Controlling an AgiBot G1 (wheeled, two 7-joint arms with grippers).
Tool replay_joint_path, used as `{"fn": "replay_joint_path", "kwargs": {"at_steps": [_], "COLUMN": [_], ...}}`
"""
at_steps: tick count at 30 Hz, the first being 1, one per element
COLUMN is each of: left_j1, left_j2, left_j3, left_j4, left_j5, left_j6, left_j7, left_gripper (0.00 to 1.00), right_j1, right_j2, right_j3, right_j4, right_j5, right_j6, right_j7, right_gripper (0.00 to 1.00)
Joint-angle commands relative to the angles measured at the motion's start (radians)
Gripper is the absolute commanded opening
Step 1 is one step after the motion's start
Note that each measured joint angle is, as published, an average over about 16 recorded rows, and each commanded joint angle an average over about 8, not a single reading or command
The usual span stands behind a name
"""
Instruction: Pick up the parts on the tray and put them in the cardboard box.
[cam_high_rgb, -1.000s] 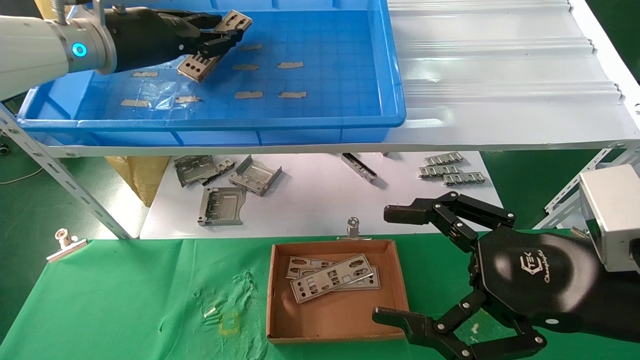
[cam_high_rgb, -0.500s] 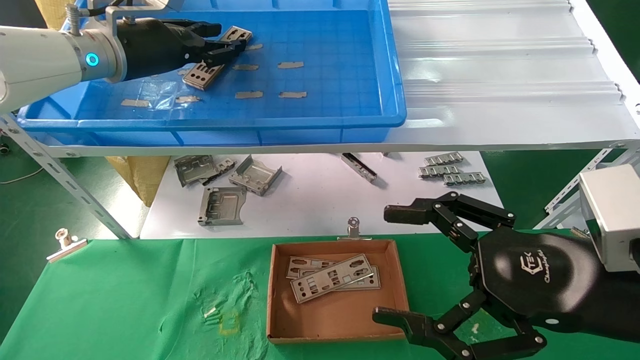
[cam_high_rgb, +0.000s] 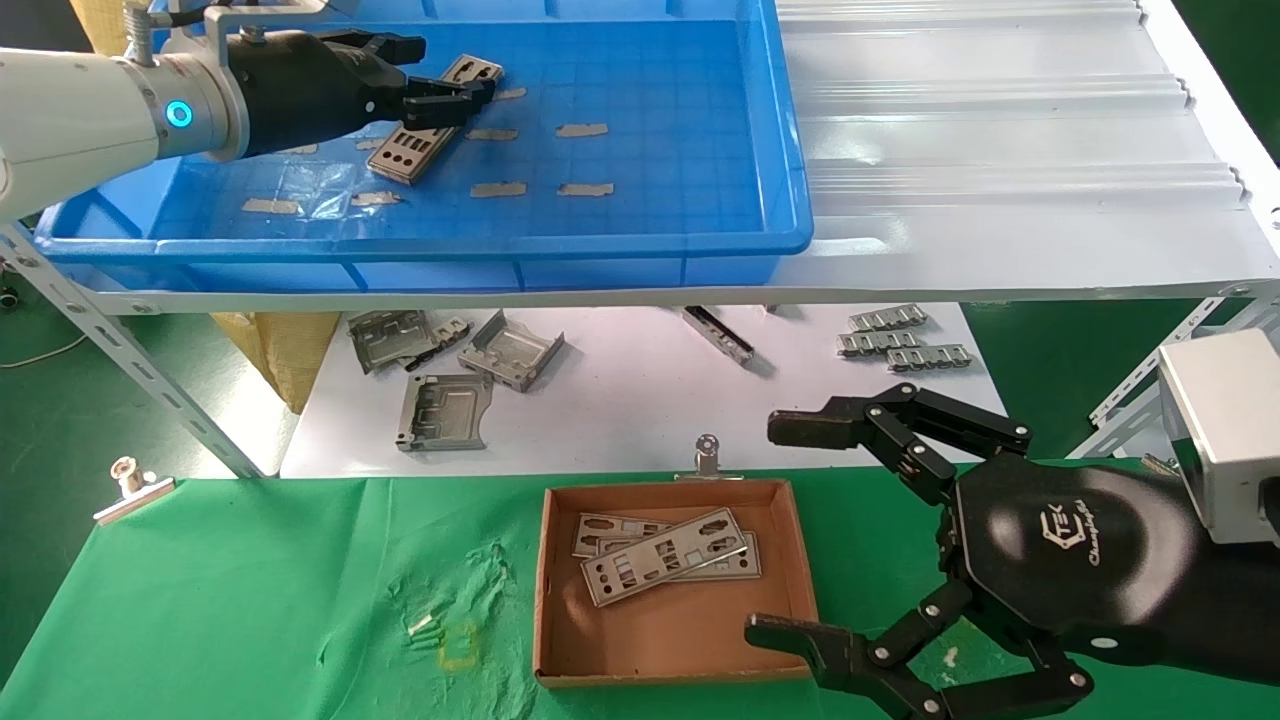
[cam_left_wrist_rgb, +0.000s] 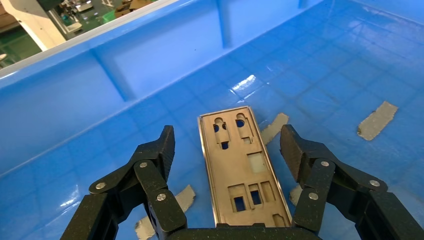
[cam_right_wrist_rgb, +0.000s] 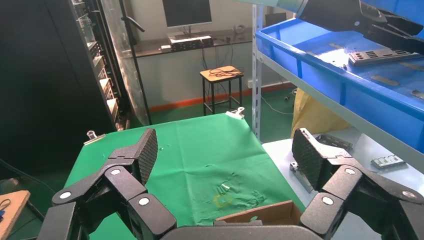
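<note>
One part (cam_high_rgb: 412, 150), a thin silver-grey plate with cut-outs, lies flat on the floor of the blue tray (cam_high_rgb: 640, 215) on the upper shelf. It also shows in the left wrist view (cam_left_wrist_rgb: 242, 170). My left gripper (cam_high_rgb: 430, 85) is open over the part, one finger on each long side, not touching it (cam_left_wrist_rgb: 227, 150). The cardboard box (cam_high_rgb: 665, 640) sits on the green cloth below and holds about three parts (cam_high_rgb: 665, 555). My right gripper (cam_high_rgb: 785, 530) is open and empty, parked just right of the box.
Tan tape bits (cam_high_rgb: 580, 130) dot the tray floor. The white corrugated sheet (cam_high_rgb: 1000, 150) lies right of the tray. On the lower white surface are folded grey brackets (cam_high_rgb: 445, 410) and ridged strips (cam_high_rgb: 900, 345). Metal clips (cam_high_rgb: 130, 485) pin the cloth.
My left gripper let go of the part and opened. The part dropped from a tilted hold to lie flat on the tray floor. The right arm has not moved.
</note>
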Motion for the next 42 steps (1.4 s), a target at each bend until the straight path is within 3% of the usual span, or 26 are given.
{"fn": "replay_joint_path", "kwargs": {"at_steps": [1, 29, 37, 42], "left_j1": [0.001, -0.007, -0.007, -0.001], "left_j2": [-0.001, -0.005, -0.015, -0.041], "left_j3": [0.0, 0.003, -0.004, -0.026], "left_j4": [0.001, -0.001, -0.008, -0.01], "left_j5": [0.0, 0.004, -0.006, -0.038], "left_j6": [-0.003, 0.017, 0.035, 0.086], "left_j7": [0.0, -0.023, -0.02, -0.026], "left_gripper": [0.0, 0.02, 0.97, 1.0], "right_j1": [0.0, 0.0, 0.0, 0.0], "right_j2": [0.0, 0.0, 0.0, 0.0], "right_j3": [0.0, 0.0, 0.0, 0.0], "right_j4": [0.0, 0.0, 0.0, 0.0], "right_j5": [0.0, 0.0, 0.0, 0.0], "right_j6": [0.0, 0.0, 0.0, 0.0], "right_j7": [0.0, 0.0, 0.0, 0.0], "right_gripper": [1.0, 1.0, 1.0, 1.0]}}
